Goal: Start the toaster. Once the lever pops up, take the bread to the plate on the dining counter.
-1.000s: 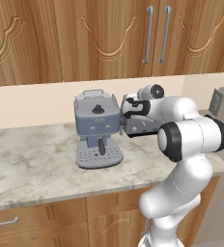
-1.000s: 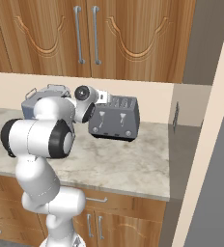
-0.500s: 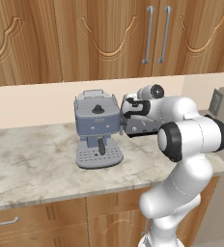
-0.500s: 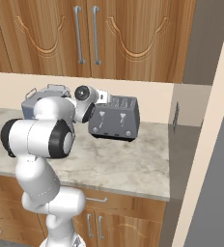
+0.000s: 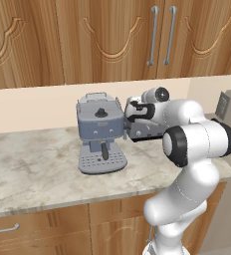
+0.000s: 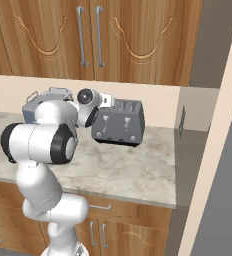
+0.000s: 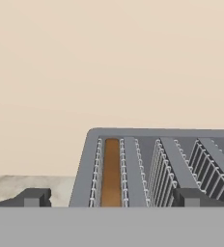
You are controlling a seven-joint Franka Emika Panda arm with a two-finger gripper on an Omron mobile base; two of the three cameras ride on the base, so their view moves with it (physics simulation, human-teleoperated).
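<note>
Hand view: gripper (image 7: 111, 198) over the toaster (image 7: 157, 166), fingers spread wide and empty, the bread (image 7: 111, 171) sunk in the leftmost slot. The step in hand is probably the approach to the lever; the next move calls for reaching the toaster's front and pressing down. The toaster (image 6: 119, 122) stands on a marble worktop (image 6: 123, 172) beside an espresso machine (image 5: 100, 132), under wooden cabinets (image 5: 112, 40).

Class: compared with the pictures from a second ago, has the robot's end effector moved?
No. The end effector keeps its place beside the blue-grey espresso machine.
</note>
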